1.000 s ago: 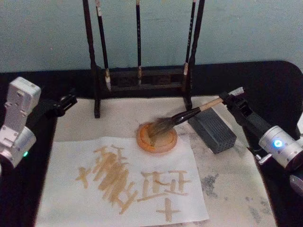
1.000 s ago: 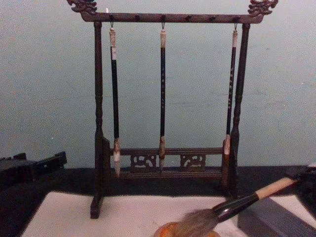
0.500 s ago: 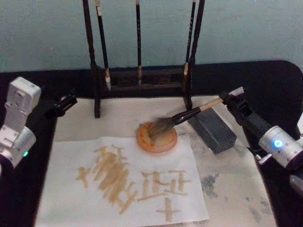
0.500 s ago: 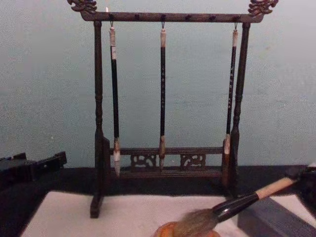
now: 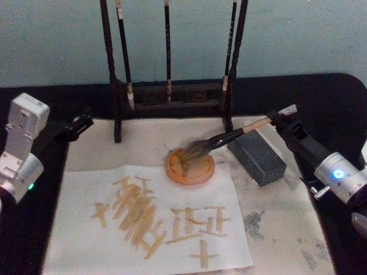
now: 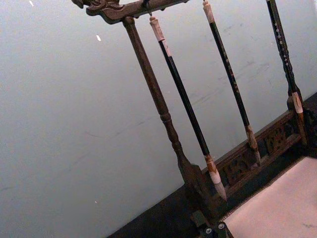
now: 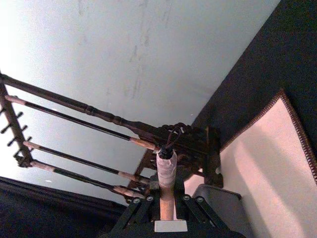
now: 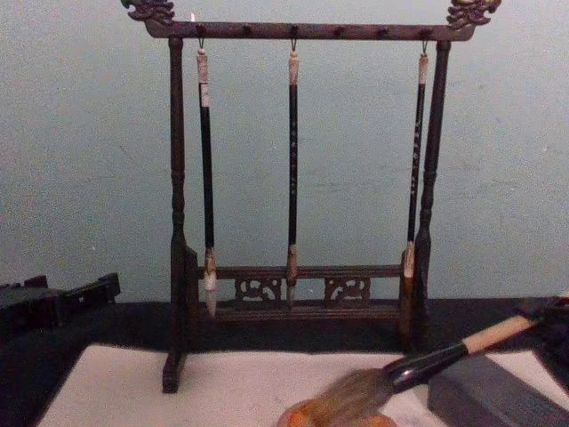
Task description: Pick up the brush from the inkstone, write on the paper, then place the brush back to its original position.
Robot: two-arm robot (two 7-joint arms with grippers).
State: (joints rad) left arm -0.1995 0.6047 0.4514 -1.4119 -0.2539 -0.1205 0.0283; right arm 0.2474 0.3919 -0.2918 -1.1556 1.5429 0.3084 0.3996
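At the counter's right side, the brush is held by its pale end in the right gripper, the jaws closed on the handle. It is slanted down, with its bristles laid on the orange inkstone. The paper, marked with tan strokes, is spread nearer the robot. The left gripper is parked at the left, beside a rack hung with 3 thin brushes.
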